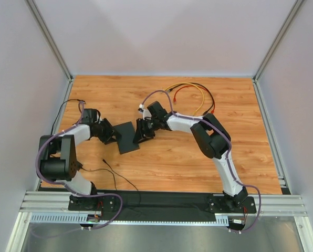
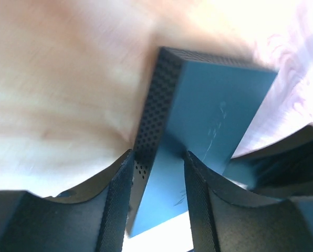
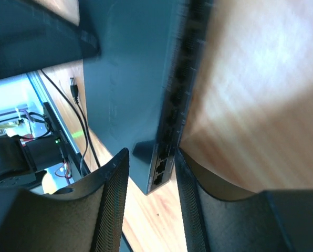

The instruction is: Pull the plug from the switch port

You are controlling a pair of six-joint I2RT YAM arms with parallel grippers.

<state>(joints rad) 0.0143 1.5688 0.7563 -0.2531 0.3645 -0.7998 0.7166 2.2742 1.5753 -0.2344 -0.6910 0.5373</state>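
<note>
Wood-grain tabletop (image 1: 172, 157). Switch (image 1: 127, 137): thin matte-black slab, perforated side. Reaching inward from opposite sides, left jaws parted astride its perforated side; right jaws parted astride its port edge (image 3: 164, 157).

The switch (image 1: 127, 137) is a thin, flat, matte-black rectangular box with a plain top. It sits left of the middle of the wooden desk (image 1: 172, 163), turned a little askew, its long sides running roughly from near to far. In the left wrist view its top (image 2: 209, 110) carries faint scuffs, and one narrow side (image 2: 154, 105) is perforated with small vent holes. In the right wrist view the opposite narrow edge holds a row of ports (image 3: 159, 172), clearest near one corner. The left gripper (image 2: 157, 157) has its jaws open astride the perforated side; the right gripper (image 3: 151, 155) straddles the port edge.
</note>
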